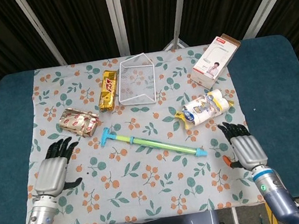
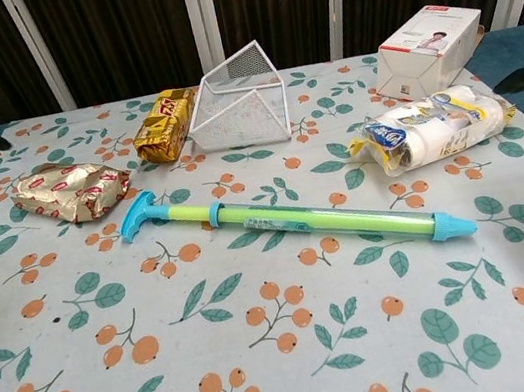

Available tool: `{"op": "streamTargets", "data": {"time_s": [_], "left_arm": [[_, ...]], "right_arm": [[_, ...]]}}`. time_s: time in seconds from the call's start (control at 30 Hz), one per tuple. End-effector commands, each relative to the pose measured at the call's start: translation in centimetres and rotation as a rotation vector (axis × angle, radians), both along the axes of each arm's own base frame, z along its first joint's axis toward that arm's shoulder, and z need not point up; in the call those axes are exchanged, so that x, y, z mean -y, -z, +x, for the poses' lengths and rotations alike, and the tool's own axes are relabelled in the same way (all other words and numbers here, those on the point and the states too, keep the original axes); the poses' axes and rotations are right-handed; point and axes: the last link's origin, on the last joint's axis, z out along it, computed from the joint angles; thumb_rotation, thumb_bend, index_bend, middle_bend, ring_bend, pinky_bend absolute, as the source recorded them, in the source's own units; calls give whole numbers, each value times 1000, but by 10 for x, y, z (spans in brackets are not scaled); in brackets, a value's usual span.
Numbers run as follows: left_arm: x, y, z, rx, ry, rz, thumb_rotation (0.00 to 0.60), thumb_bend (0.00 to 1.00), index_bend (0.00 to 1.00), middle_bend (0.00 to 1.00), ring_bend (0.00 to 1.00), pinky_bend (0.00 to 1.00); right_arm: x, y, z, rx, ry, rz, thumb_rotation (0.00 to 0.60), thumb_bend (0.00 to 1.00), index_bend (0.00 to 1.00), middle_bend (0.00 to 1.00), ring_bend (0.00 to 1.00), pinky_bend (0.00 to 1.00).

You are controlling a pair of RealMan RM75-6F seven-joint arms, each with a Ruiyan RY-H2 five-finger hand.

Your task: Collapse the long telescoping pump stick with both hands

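Head view: the pump stick (image 1: 150,142) lies flat on the floral tablecloth (image 1: 150,191), between the two hands. Its long axis runs diagonally, with the blue T-handle toward the upper left and the blue tip toward the lower right. The left hand (image 1: 54,168) hovers above the cloth with fingers spread and holds nothing. The right hand (image 1: 243,146) also hovers with fingers apart, empty.

Chest view: the stick (image 2: 292,221) is extended, with its handle at the left near a foil snack pack (image 2: 70,191) and its tip at the right below a wrapped roll package (image 2: 433,128). A white wire basket (image 2: 240,98) stands behind it.
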Motion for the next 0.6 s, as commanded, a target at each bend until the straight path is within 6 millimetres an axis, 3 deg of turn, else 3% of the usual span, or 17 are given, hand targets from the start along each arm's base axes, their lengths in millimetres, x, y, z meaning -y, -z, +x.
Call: {"op": "streamTargets", "data": {"time_s": [0.03,0.33,0.47,0.6], "left_arm": [[32,-36,-38,-17,2,28,600,162,106,21,0,41],[97,-75,-90,-47,46,95,600,112,1,0,0,0],[117,-83,-101,-55,45,139,600,108,0,0,0,0],[128,-90,-115,-43,14,203,600,109,0,0,0,0]], "right_arm": [[-19,-28,-25,4,12,-47,600,388,0,0,0,0],[-78,-67,-72,-8,4,-112,600,387,0,0,0,0],[-104,-79,-85,-12,-11,-164,600,387,0,0,0,0],[-117,-94,-94,-26,-60,-284,600,387,0,0,0,0]]}}
